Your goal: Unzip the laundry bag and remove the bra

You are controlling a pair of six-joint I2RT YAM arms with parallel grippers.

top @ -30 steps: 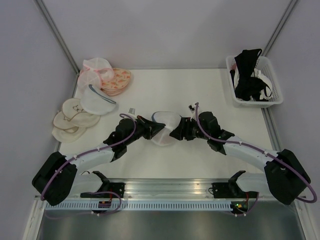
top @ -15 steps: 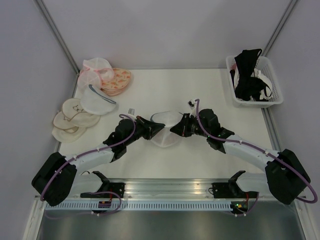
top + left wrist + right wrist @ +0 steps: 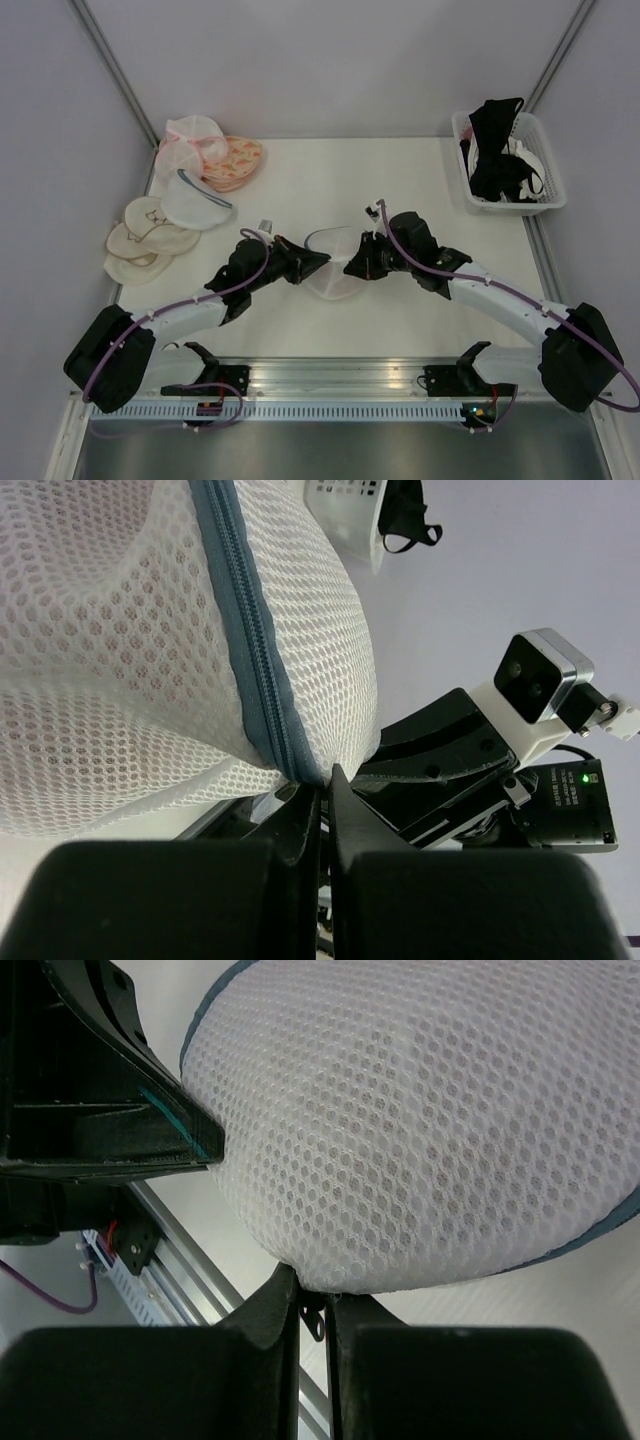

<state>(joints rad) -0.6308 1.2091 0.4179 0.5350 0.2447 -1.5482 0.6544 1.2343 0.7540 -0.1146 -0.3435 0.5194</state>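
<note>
Both grippers clenched: left gripper (image 3: 318,264) pinches the grey-blue zipper rim (image 3: 245,650) of the round white mesh laundry bag (image 3: 334,278) at mid tabletop (image 3: 400,180), right gripper (image 3: 352,266) nips what looks like its small metal zipper pull (image 3: 313,1317). Pull along the rim's curve, left anchoring hard; dusty pink bra (image 3: 130,610) faintly visible inside.

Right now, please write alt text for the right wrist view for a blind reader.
A white mesh laundry bag fills the frame, its grey-blue zipper rim at the edges. Below, the right gripper pinches a small metal tab on its lower edge; the left gripper grips it at upper left.
</note>
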